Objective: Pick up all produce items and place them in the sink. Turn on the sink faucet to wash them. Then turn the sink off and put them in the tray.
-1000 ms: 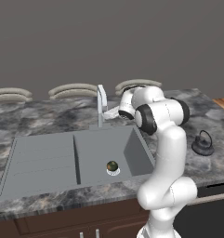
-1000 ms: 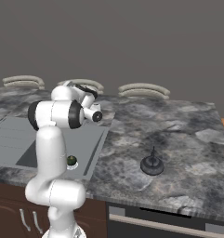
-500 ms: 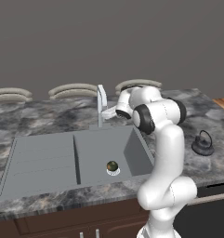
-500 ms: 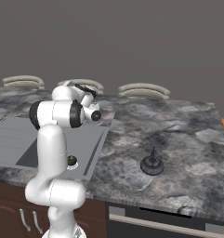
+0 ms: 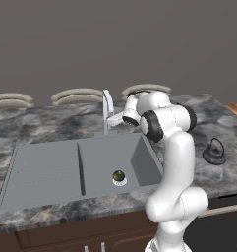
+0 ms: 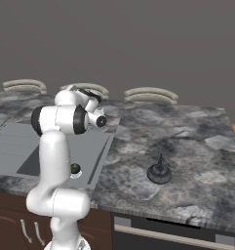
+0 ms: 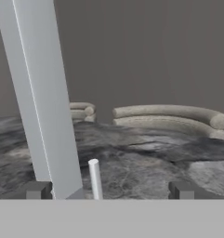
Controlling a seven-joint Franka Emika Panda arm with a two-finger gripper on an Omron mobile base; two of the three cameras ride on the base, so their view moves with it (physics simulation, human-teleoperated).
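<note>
Hand view puts the sink faucet (image 7: 39, 97) close ahead as a tall, tilted grey slab, with a thin pale lever (image 7: 95, 179) rising just to its right; the gripper (image 7: 108, 189) has its two dark tips spread as wide as they go and nothing between them — you are holding nothing.

Change over the last second, as you can check in the left base view: the arm has swung a little further toward the faucet (image 5: 108, 111), so the hand now sits just beside the post, on the side away from the drainboard; nothing else in the scene has shifted. My reading is that you are lining up to turn the water on; no water shows running yet, so the wash step looks not yet begun.

Containers, all placed from the faucet:
- sink (image 5: 145, 162) — directly in front of the faucet, basin nearest it, ribbed drainboard to the left of the basin;
- produce item (image 5: 118, 175) — dark green with a reddish patch, resting on the white drain at the basin floor, below the faucet and toward you; also visible in the right base view (image 6: 75, 169), partly behind the arm;
- basin otherwise holds nothing I can make out.

Black kettle (image 5: 214, 152) stands on the counter, well apart from the faucet, beyond the arm.
</note>
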